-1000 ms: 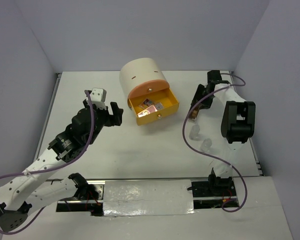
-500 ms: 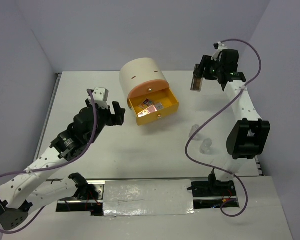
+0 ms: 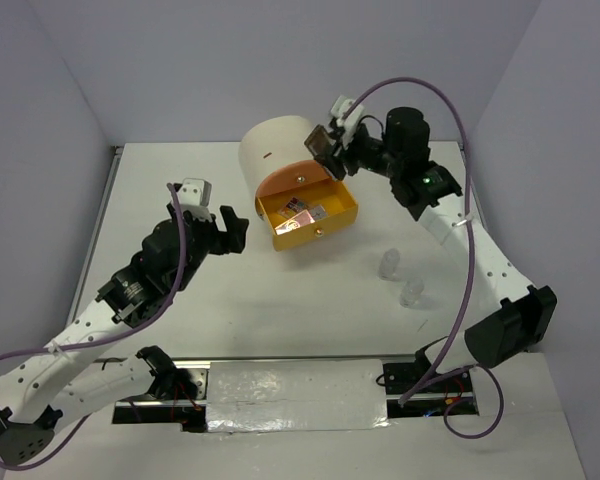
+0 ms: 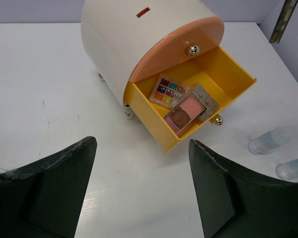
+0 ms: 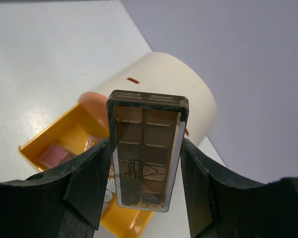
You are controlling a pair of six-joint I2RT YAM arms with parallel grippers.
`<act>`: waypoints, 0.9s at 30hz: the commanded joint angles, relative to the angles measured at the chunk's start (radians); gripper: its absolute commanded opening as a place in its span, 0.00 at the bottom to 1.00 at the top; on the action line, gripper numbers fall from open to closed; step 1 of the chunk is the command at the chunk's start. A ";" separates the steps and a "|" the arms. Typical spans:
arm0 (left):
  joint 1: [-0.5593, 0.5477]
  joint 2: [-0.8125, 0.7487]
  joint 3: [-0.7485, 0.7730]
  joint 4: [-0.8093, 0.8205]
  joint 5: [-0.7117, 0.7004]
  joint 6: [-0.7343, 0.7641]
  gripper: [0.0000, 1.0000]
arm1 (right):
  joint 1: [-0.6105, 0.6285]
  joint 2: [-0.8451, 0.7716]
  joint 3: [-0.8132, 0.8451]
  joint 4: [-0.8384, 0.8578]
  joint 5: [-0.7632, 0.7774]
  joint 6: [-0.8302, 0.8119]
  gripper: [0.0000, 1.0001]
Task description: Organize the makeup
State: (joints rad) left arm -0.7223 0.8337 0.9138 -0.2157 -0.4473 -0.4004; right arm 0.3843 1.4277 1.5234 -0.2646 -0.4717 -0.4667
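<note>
Right gripper (image 5: 145,168) is gripping the long brown palette (image 5: 146,129) by its long edges, holding it in the air over the cream unit (image 4: 124,39) and its open yellow drawer (image 4: 228,69), near the tabletop's far edge. Left gripper (image 4: 141,148) is hovering empty, jaws wide apart. I am seeing small palettes (image 4: 169,91) lying in the drawer and two clear bottles (image 4: 268,141) sitting toward the right edge.

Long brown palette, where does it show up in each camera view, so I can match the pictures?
Top external: the long brown palette is upper middle, held by the right gripper above the yellow drawer.
Left wrist: probably the thin dark strip at the top right edge.
Right wrist: centre, clamped upright.
Shared landmark: the yellow drawer.
</note>
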 commanded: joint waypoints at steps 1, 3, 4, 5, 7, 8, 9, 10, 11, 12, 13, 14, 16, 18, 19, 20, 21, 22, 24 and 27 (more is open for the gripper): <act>0.003 -0.034 -0.006 0.042 -0.001 -0.026 0.87 | 0.062 0.003 -0.052 0.007 0.016 -0.248 0.04; 0.003 -0.051 -0.010 0.032 -0.004 -0.031 0.87 | 0.094 0.014 -0.071 -0.013 0.024 -0.343 0.06; 0.003 -0.059 -0.013 0.027 -0.011 -0.035 0.87 | 0.102 0.019 -0.092 -0.016 0.033 -0.375 0.08; 0.003 -0.065 -0.016 0.026 -0.013 -0.040 0.87 | 0.110 0.020 -0.104 -0.018 0.039 -0.426 0.08; 0.003 -0.085 -0.032 0.021 -0.018 -0.046 0.87 | 0.122 0.031 -0.134 -0.030 0.048 -0.478 0.11; 0.003 -0.093 -0.044 0.024 -0.021 -0.052 0.87 | 0.125 0.033 -0.144 -0.028 0.053 -0.512 0.12; 0.003 -0.103 -0.049 0.024 -0.022 -0.055 0.87 | 0.130 0.037 -0.155 -0.033 0.056 -0.529 0.14; 0.003 -0.107 -0.052 0.027 -0.022 -0.058 0.87 | 0.131 0.049 -0.160 -0.038 0.058 -0.542 0.15; 0.003 -0.110 -0.058 0.026 -0.024 -0.063 0.87 | 0.136 0.054 -0.163 -0.050 0.062 -0.556 0.17; 0.003 -0.113 -0.058 0.026 -0.022 -0.064 0.87 | 0.137 0.062 -0.170 -0.054 0.065 -0.570 0.21; 0.003 -0.111 -0.058 0.024 -0.022 -0.066 0.87 | 0.142 0.071 -0.173 -0.058 0.067 -0.575 0.25; 0.003 -0.111 -0.056 0.022 -0.024 -0.066 0.87 | 0.145 0.074 -0.178 -0.067 0.068 -0.579 0.29; 0.003 -0.107 -0.055 0.022 -0.025 -0.061 0.87 | 0.149 0.080 -0.189 -0.070 0.068 -0.586 0.44; 0.003 -0.107 -0.052 0.022 -0.025 -0.060 0.87 | 0.153 0.083 -0.201 -0.073 0.068 -0.592 0.61; 0.003 -0.105 -0.052 0.024 -0.025 -0.058 0.87 | 0.156 0.085 -0.206 -0.073 0.070 -0.593 0.67; 0.003 -0.104 -0.050 0.025 -0.025 -0.057 0.87 | 0.156 0.085 -0.209 -0.073 0.071 -0.595 0.71; 0.003 -0.102 -0.050 0.026 -0.024 -0.057 0.87 | 0.156 0.086 -0.213 -0.074 0.073 -0.595 0.78; 0.004 -0.104 -0.052 0.026 -0.024 -0.060 0.87 | 0.156 0.088 -0.215 -0.077 0.076 -0.593 0.80; 0.003 -0.104 -0.052 0.024 -0.025 -0.060 0.87 | 0.157 0.089 -0.215 -0.081 0.080 -0.589 0.84; 0.003 -0.102 -0.052 0.022 -0.025 -0.060 0.87 | 0.156 0.080 -0.206 -0.090 0.082 -0.575 0.91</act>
State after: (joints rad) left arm -0.7223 0.7334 0.8543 -0.2314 -0.4599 -0.4503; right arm 0.5308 1.5143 1.3121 -0.3462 -0.3958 -1.0420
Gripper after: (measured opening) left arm 0.871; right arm 0.901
